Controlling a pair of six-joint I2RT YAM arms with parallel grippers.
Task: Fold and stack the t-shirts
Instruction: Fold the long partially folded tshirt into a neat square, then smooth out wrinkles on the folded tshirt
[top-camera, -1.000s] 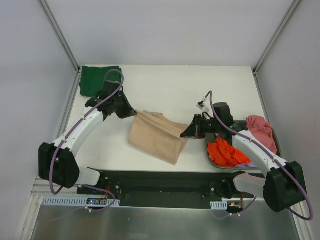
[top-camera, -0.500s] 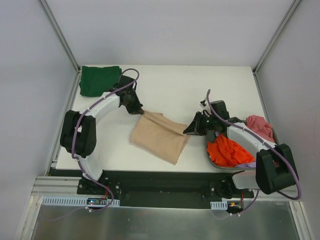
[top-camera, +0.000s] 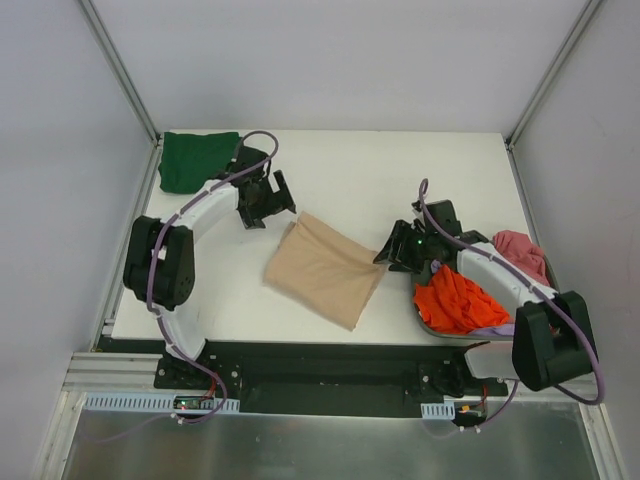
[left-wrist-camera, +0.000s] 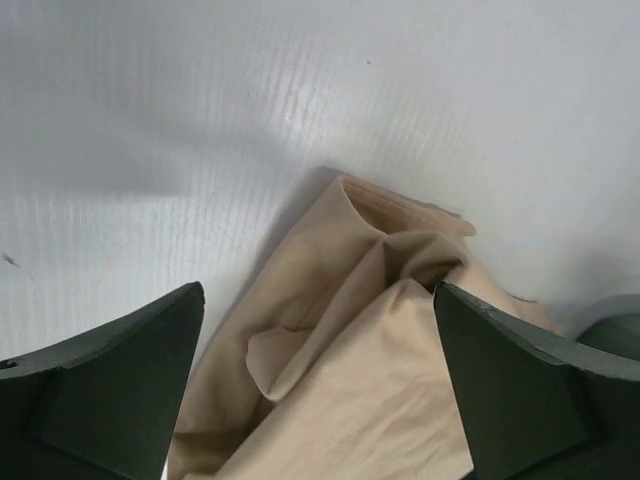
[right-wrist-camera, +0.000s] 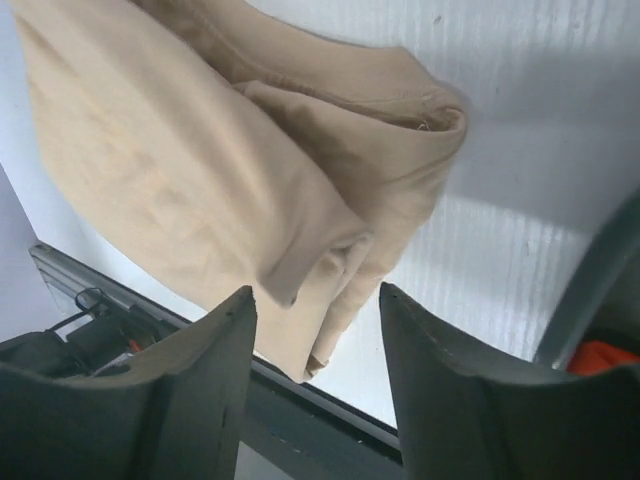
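Observation:
A folded beige t-shirt (top-camera: 325, 268) lies flat at the table's middle. My left gripper (top-camera: 279, 210) hovers open just above its far left corner, and the wrinkled beige cloth (left-wrist-camera: 400, 400) lies loose below and between the wide jaws (left-wrist-camera: 315, 300). My right gripper (top-camera: 393, 251) stands open at the shirt's right corner, where the folded beige edge (right-wrist-camera: 180, 150) lies under the jaws (right-wrist-camera: 315, 295), ungripped. A folded dark green t-shirt (top-camera: 198, 160) rests at the far left corner. Orange-red (top-camera: 455, 303), pink (top-camera: 522, 250) and lilac (top-camera: 497, 329) t-shirts are heaped at the right.
A grey tub (top-camera: 552, 285) at the right edge holds the heaped shirts, and my right forearm passes over it. White walls and metal posts (top-camera: 118, 70) close in the table. A black rail (top-camera: 320, 365) runs along the near edge.
Both grippers have opened and let go of the beige t-shirt's corners. The shirt has settled flat on the table. The left gripper has come down slightly above its corner.

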